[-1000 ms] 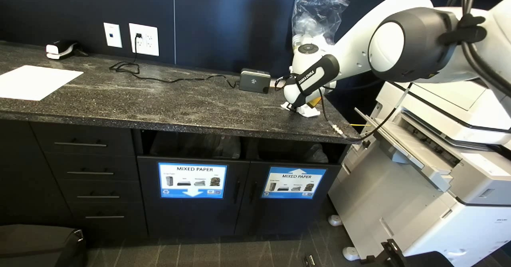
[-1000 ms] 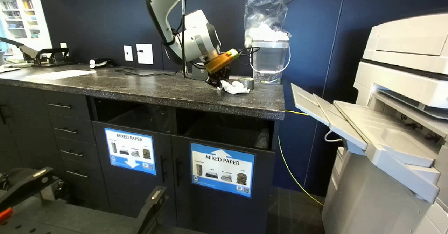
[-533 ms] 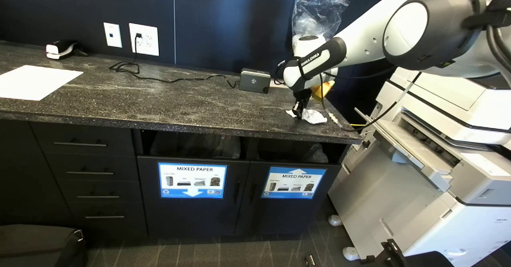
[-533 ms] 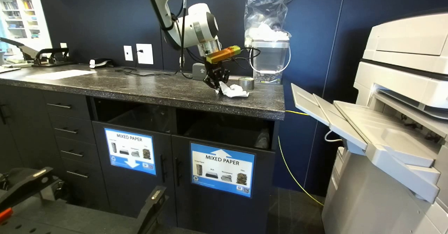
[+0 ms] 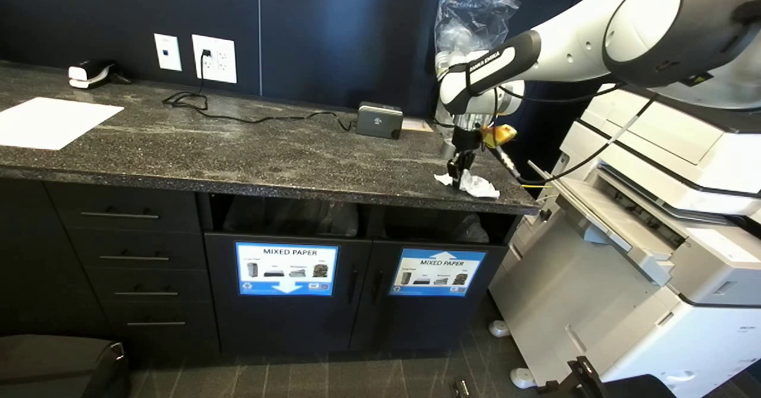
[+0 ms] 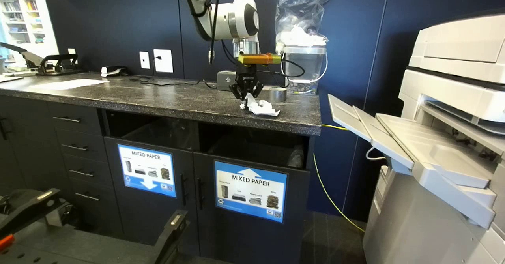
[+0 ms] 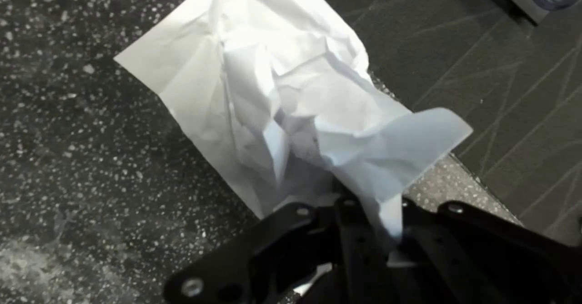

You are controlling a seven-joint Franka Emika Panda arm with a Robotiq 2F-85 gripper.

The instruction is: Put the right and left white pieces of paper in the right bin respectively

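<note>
A crumpled white piece of paper (image 7: 282,77) lies under my gripper (image 7: 377,206), whose jaws are shut on one corner of it. Both exterior views place the gripper (image 5: 458,185) upright and low over the counter's right part, close to the front edge, with the paper (image 6: 261,107) spreading out to its right. The paper touches the counter. It is the right piece; the other lies flat at the counter's far left. The right bin (image 6: 250,232), dark with a wide slot and a blue-topped sign, sits below the counter.
The twin bin (image 5: 285,320) adjoins on the left. Behind the gripper stand a tape roll (image 6: 278,94), a small dark box (image 5: 379,121) and a bucket (image 6: 303,62) topped by a clear bag. A printer (image 5: 571,303) is at right, a flat white sheet (image 5: 56,123) far left.
My gripper has swung from tilted to upright and come forward toward the counter's front edge. The crumpled paper has travelled with it.
</note>
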